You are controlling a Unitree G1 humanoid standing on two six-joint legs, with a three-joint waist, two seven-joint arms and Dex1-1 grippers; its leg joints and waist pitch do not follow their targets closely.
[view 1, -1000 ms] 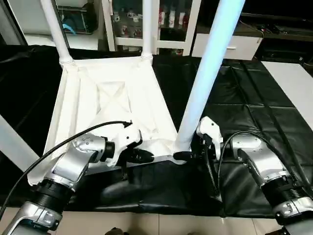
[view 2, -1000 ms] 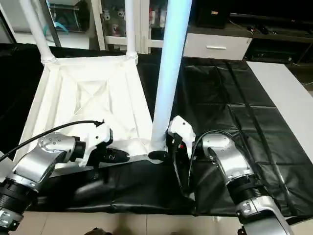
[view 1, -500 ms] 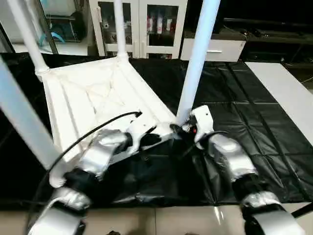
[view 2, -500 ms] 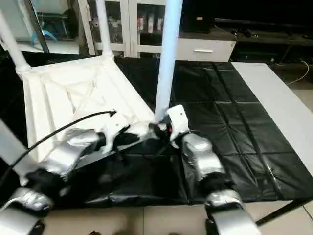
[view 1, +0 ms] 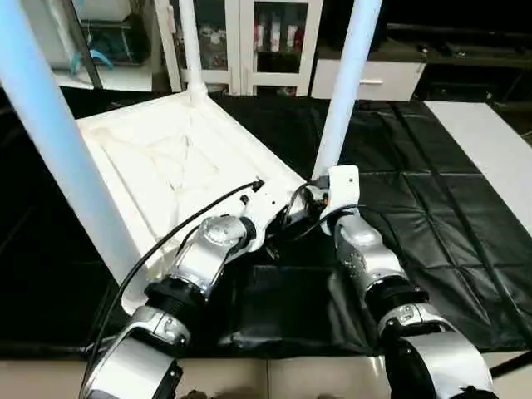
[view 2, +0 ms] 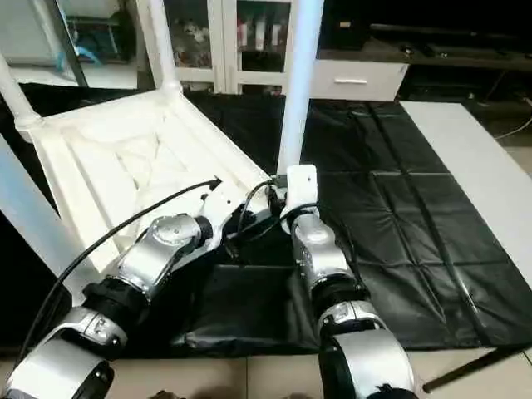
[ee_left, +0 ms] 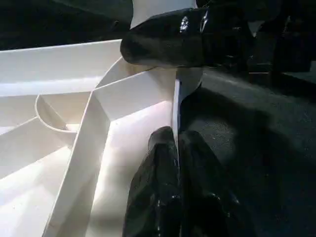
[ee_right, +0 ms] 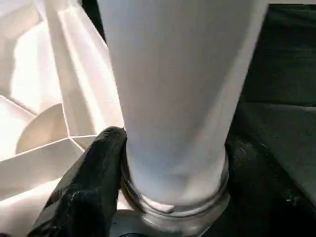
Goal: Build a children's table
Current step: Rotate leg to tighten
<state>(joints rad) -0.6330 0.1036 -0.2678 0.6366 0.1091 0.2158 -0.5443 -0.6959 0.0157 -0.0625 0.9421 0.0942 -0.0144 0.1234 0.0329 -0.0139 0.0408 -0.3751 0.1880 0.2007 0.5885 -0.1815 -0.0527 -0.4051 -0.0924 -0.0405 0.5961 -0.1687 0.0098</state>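
Now both my grippers work the near corner of the upturned tabletop (view 1: 166, 158).
My left gripper (ee_left: 177, 148) pinches its rim; my right gripper (ee_right: 163, 187) clamps the leg (ee_right: 182, 89) in its socket; no readable writing.

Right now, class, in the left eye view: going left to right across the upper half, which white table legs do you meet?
Near-left leg → far leg → leg standing at the corner where both grippers work.
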